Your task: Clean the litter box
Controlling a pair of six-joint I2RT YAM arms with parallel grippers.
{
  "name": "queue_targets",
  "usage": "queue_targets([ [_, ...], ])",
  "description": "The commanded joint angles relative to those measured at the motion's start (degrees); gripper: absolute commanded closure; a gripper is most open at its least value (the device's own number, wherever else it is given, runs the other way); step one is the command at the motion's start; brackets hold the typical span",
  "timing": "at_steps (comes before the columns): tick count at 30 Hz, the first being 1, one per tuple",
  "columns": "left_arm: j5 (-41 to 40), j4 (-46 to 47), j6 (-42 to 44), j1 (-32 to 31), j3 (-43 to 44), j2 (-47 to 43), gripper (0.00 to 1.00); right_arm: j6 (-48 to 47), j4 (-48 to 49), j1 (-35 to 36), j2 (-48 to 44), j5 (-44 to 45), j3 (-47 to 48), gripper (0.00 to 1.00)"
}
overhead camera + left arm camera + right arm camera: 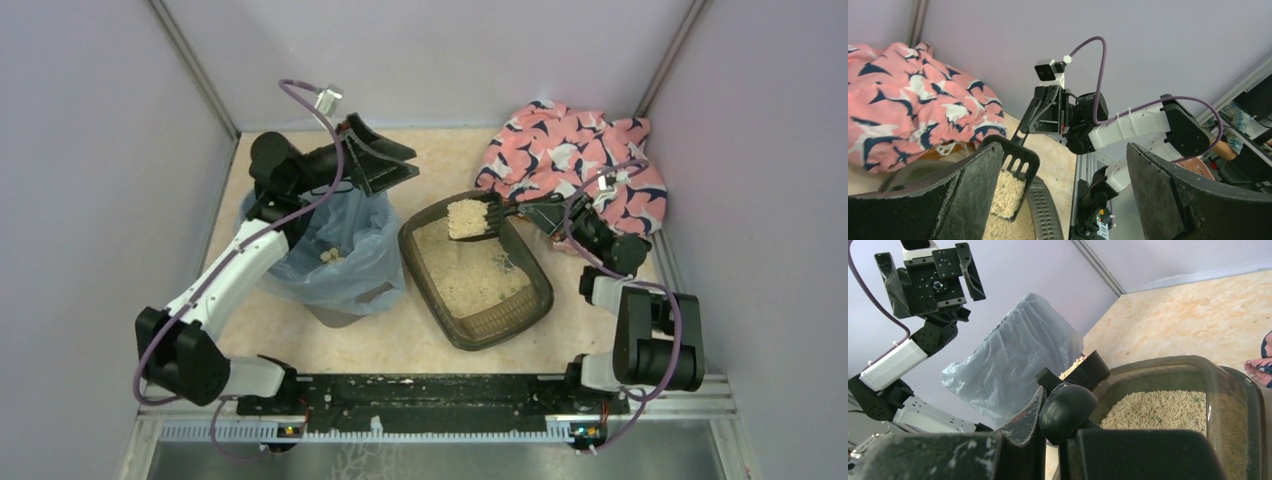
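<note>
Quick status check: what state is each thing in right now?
Litter box: uncovered, holds litter.
Scoop: loaded with litter, lifted over the box's far end.
Bin: open, few clumps inside.
Left gripper: open, empty.
Right gripper: shut on scoop.
Cloth: crumpled.

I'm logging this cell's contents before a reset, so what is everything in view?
litter box: one, dark brown, beige litter inside, table centre
scoop: one, black, heaped with litter, above the litter box's far corner
bin: one, blue bag liner, left of the litter box
pale clumps: a few, inside the bag
cloth: one, pink with navy and white pattern, far right corner
table: one, beige
left gripper: one, black, open, above the bin
right gripper: one, black, shut on the scoop's handle
</note>
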Motion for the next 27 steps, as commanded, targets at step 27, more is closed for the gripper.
queue_targets([
  [27,0.64,-12.52,-13.58,-10.06,9.96,22.42,0.05,4.82,9.34,-5.68,-10.15,2.34,6.83,1.0],
])
